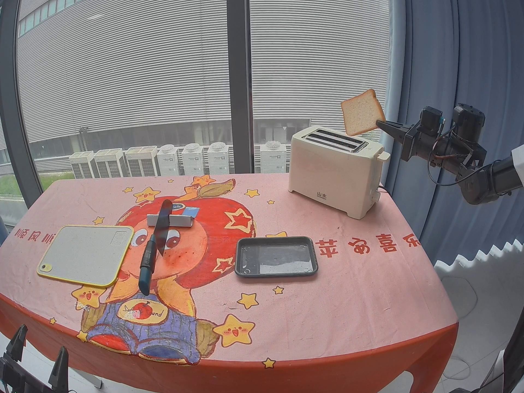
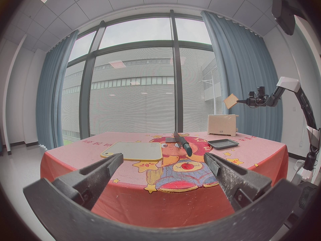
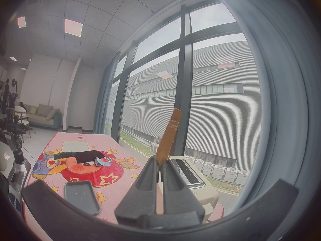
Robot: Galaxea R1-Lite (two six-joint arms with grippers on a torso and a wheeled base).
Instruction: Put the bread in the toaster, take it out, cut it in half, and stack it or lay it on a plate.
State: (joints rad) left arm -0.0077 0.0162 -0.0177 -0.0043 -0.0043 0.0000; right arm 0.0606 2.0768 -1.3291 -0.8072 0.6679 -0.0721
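Bread slice (image 1: 362,112), square and pale with a brown crust, is farthest off, so it comes last. Nearest, the black left hand (image 2: 164,159) hangs before the front edge of the pink cartoon-printed bench (image 1: 355,301), jaws wide apart and empty. On the bench lie a grey yellow-rimmed cutting board (image 1: 84,253), a dark-bladed knife with a teal handle (image 1: 153,246), its blade propped on a small grey block (image 1: 170,220), and a black rectangular tray (image 1: 240,257). Behind them stands the cream two-slot toaster (image 1: 333,170). Up above it, clear of the slots, the black right hand (image 1: 382,124) pinches the slice by one lower corner, tilted. It looks light and soft, apt to tear or crumble; a gentle hold at the crust seems safest.
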